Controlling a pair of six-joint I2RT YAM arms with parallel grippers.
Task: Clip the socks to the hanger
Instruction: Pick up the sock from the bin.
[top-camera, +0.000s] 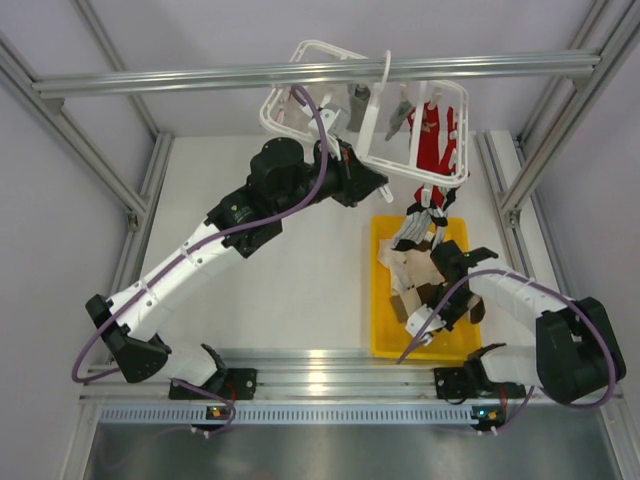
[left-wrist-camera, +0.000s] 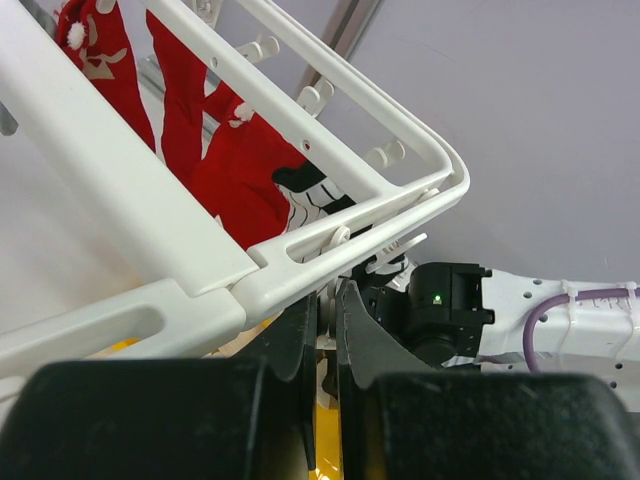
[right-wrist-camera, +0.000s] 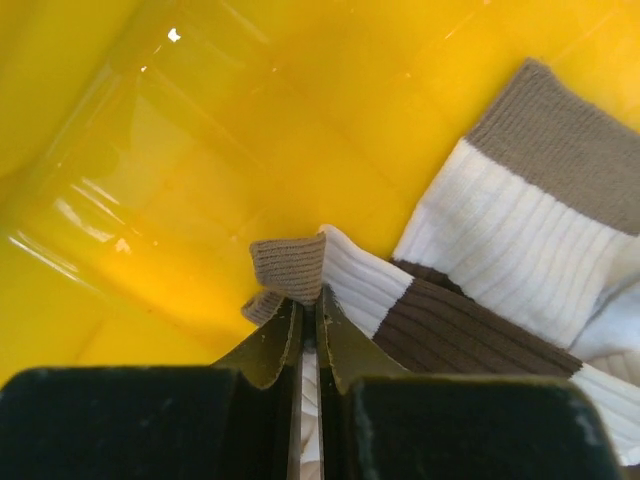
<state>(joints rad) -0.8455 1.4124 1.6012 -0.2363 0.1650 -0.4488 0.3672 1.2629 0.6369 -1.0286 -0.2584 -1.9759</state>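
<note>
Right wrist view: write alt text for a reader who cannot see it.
The right gripper pinches the folded grey-brown cuff of a cream sock with dark brown bands, inside a yellow tray. A second banded sock lies beside it.

We take the white table (top-camera: 300, 300) as the reference. Pale lilac-grey wall panels (top-camera: 60, 200) enclose it on the left, right and far sides. An aluminium crossbar (top-camera: 200, 78) spans above its far edge. Aluminium profiles (top-camera: 143, 190) run along its left and right edges. Along its near edge we find grooved aluminium rails (top-camera: 340, 365), then a slotted grey strip (top-camera: 300, 412), then a brushed metal sheet (top-camera: 330, 455). Lighting is even and diffuse, and shadows on the tabletop are soft.
</note>
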